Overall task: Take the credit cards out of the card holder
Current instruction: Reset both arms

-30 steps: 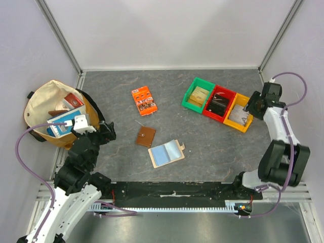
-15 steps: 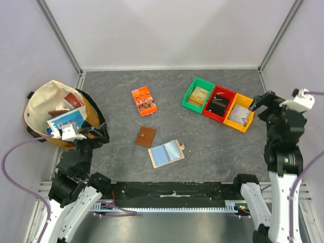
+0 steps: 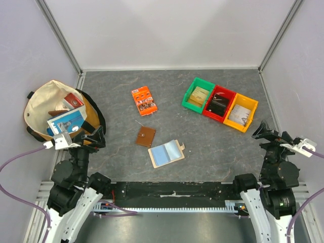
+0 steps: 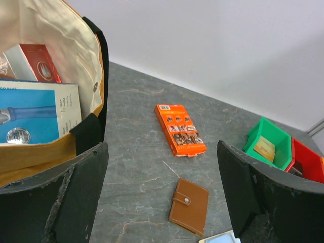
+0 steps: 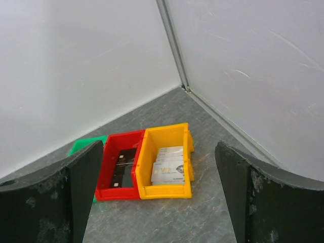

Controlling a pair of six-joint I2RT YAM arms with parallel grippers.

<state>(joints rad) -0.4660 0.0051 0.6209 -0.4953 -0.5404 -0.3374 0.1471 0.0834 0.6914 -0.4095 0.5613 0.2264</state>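
The card holder point(image 3: 166, 153) lies open on the table's near middle, beige with pale blue lining up; no card shows in it. Only its corner point(image 4: 220, 238) shows in the left wrist view. Black credit cards point(image 5: 119, 169) lie in the red bin point(image 3: 219, 103), pale ones point(image 5: 171, 167) in the yellow bin point(image 3: 241, 112). My left gripper point(image 3: 94, 137) is open and empty beside the bag, left of the holder. My right gripper point(image 3: 266, 132) is open and empty, near the yellow bin's right side. In the wrist views both pairs of jaws point(image 4: 162, 202) point(image 5: 159, 202) stand wide apart.
A brown wallet point(image 3: 146, 136) lies shut just left of the holder, also in the left wrist view point(image 4: 189, 206). An orange pack point(image 3: 144, 100) lies farther back. A green bin point(image 3: 198, 94) stands left of the red one. A cream bag point(image 3: 55, 111) with boxes sits at far left.
Both arms have drawn back toward the near edge. The right gripper left the yellow bin's side; the left gripper moved back beside the bag. The holder, wallet and bins have not moved.
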